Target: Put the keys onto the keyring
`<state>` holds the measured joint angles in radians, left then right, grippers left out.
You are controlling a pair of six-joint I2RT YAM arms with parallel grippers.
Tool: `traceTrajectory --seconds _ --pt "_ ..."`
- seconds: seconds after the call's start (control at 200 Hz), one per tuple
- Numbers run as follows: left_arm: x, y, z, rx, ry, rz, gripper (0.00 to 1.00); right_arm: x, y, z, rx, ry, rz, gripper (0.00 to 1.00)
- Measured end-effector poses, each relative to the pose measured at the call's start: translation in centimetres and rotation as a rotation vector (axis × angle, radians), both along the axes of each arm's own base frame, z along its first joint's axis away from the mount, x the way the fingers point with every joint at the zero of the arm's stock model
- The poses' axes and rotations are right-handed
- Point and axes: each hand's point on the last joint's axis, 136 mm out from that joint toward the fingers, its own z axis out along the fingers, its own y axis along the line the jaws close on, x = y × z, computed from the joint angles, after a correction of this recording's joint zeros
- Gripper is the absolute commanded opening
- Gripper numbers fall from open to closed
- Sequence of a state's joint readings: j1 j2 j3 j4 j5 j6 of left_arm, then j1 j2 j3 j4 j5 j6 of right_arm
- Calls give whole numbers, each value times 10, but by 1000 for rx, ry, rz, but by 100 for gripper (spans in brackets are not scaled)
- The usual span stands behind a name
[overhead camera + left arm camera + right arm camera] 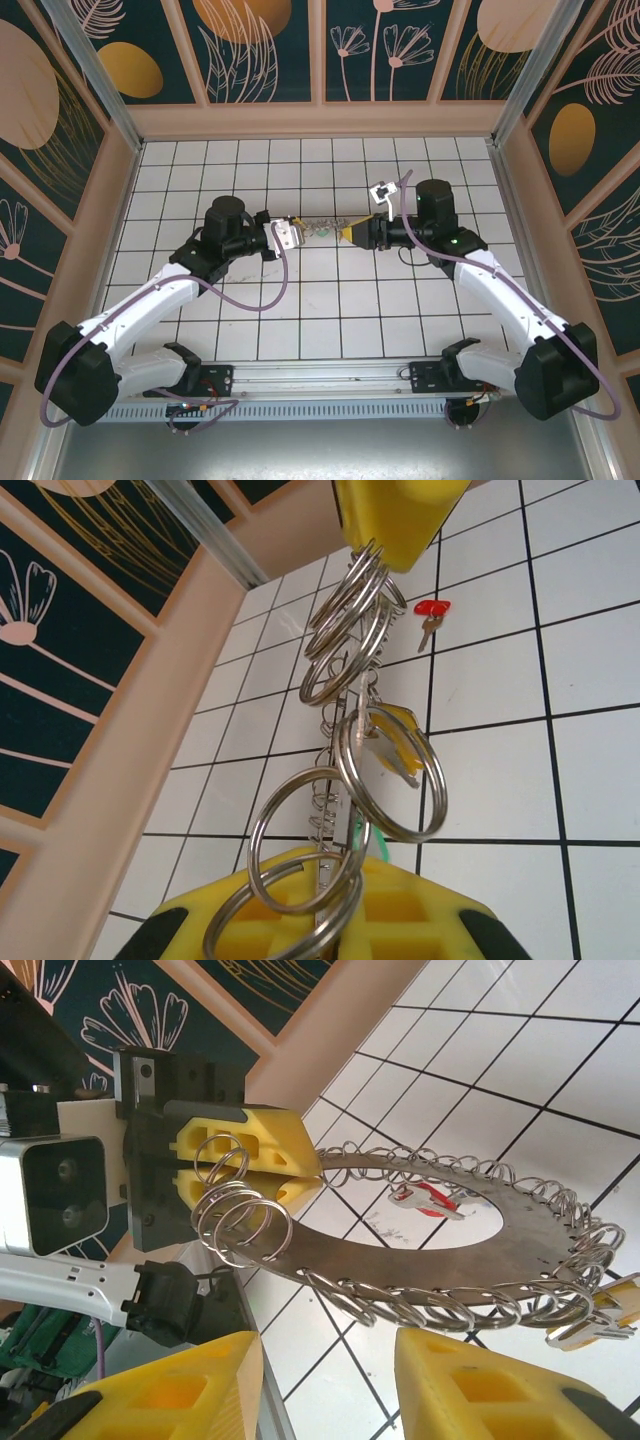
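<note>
- The keyring (400, 1260) is held in the air between the 2 grippers, above the tiled floor (330, 300).
- The left gripper (295, 1175) is clenched on the far rim, with 1 finger on each face of the plate.
- The right gripper (330, 1360) is released. Its 2 fingers are spread, and the near rim with its loops sits just ahead of the gap.
- A yellow key (393, 742) hangs on 1 loop. A red key (432, 610) lies loose on the floor, apart from the ring.
- Handling, as I judge it:
  - The plate looks like stiff, thin, light metal. It is probably slick enough to swivel when pinched at 1 spot.
  - The flat rim is the place to grip.
  - The loops are springy wire that swing and snag.
  - The keys are small, flat and light, so they are best taken by the plastic tag.
- Direction: a ring has no true long axis. The line from the gripped rim to the free rim runs left to right in the top view. There the ring shows as a thin streak, so it likely stands on edge, not flat to the floor.
</note>
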<state>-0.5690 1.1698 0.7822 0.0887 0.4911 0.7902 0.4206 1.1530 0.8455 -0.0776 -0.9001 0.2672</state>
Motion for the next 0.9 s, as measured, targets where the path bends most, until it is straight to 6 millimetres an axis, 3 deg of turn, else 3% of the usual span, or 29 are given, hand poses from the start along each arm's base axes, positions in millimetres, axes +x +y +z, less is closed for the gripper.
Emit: traceTrajectory --seconds 0.551,0.901 --pt "-1 -1 -1 -16 36 2 0 -1 5 0 9 -4 20 35" --pt "-1 -3 -1 -26 60 -2 0 1 6 7 34 -10 15 40"
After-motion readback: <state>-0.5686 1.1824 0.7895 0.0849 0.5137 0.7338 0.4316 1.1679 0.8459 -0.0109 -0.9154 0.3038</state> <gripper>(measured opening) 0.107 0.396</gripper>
